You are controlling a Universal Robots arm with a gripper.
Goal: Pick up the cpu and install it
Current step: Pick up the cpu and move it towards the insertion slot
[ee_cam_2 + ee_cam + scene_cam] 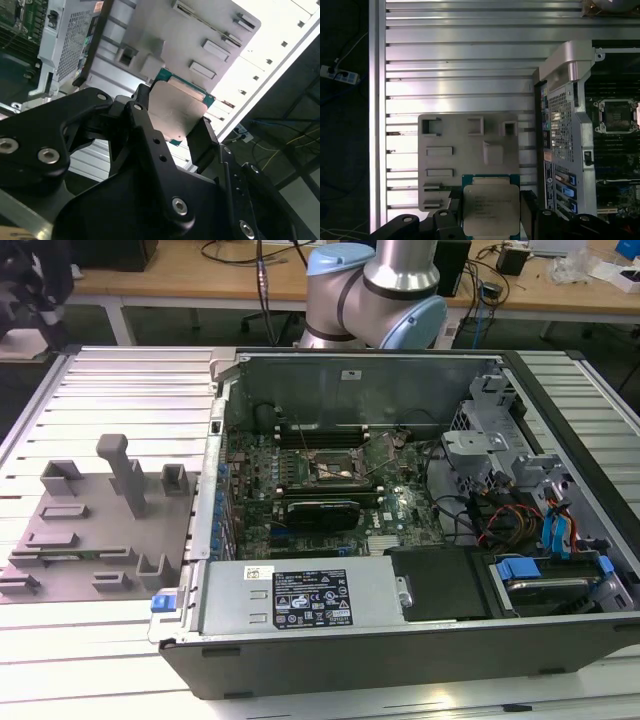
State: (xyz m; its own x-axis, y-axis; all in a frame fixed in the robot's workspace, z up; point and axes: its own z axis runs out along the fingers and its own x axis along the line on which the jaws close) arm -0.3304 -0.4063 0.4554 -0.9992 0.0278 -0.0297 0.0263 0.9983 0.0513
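A slatted aluminium tabletop (120, 390), ribbed with long grooves, carries everything. Wooden benches (180, 280) and loose cables stand behind it. At the exterior view's left lies a matt grey plastic fixture plate (90, 530) with raised blocks and slots. To its right sits an open computer case (400, 640), its green motherboard bearing a square metal-framed socket (335, 468). In the first wrist view the black tool (491, 220) grips the cpu (491, 205) by two opposite edges. The cpu, a flat silvery lid on a green rim, hangs over the plate's edge, well apart from the socket.
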